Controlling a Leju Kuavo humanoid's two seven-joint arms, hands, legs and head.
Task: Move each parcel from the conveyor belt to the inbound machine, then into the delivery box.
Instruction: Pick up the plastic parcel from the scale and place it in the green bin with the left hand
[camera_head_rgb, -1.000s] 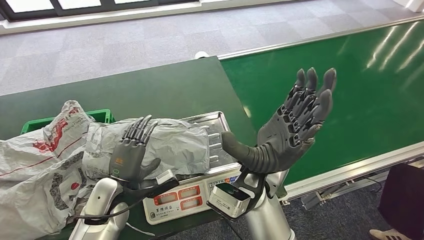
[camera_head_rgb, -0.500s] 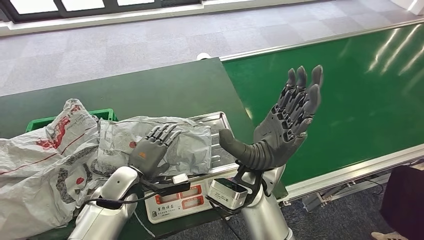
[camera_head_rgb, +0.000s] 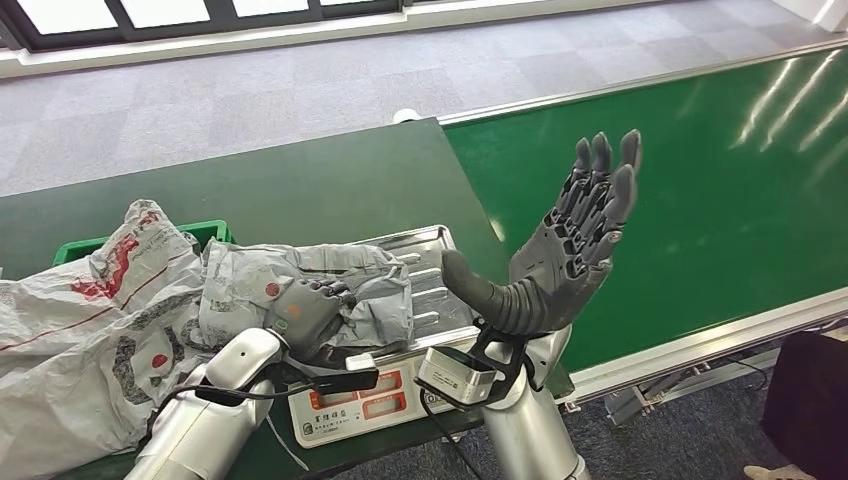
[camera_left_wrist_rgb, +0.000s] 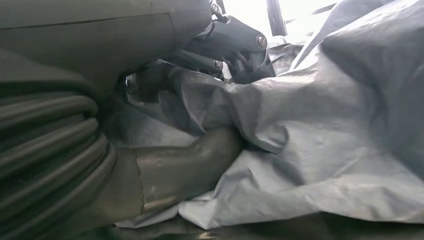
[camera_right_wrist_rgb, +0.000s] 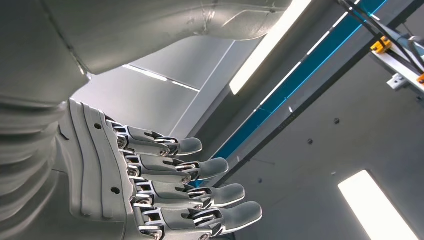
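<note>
Nearest to us, our two silver arms come up from the lower edge of the head view. Our left hand (camera_head_rgb: 305, 312) lies on the grey parcel (camera_head_rgb: 375, 290) with its fingers curled down into the wrinkled plastic, and the left wrist view confirms it: the thumb (camera_left_wrist_rgb: 190, 162) presses under a fold of the parcel (camera_left_wrist_rgb: 320, 150) while the dark fingers (camera_left_wrist_rgb: 240, 42) clamp it from the other side, so this hand grips the parcel. Our right hand (camera_head_rgb: 570, 245) is raised above the desk's near edge, palm up, fingers spread and holding nothing; the right wrist view shows those fingers (camera_right_wrist_rgb: 200, 170) apart against a ceiling with bright light strips.

The parcel rests on the steel tray of the inbound machine (camera_head_rgb: 440, 275), a weighing scale whose front panel with red displays faces us, just below our left wrist. Just to the left of the parcel lies a heap of white bags with red printing (camera_head_rgb: 90, 310), touching it, and behind the heap the rim of a green delivery box (camera_head_rgb: 205, 230) shows.

All of this sits on a dark green desk (camera_head_rgb: 300, 185). To the right, the bright green conveyor belt (camera_head_rgb: 720, 200) runs away from us with a metal rail along its edge. Beyond both lies grey carpeted floor (camera_head_rgb: 250, 85).
</note>
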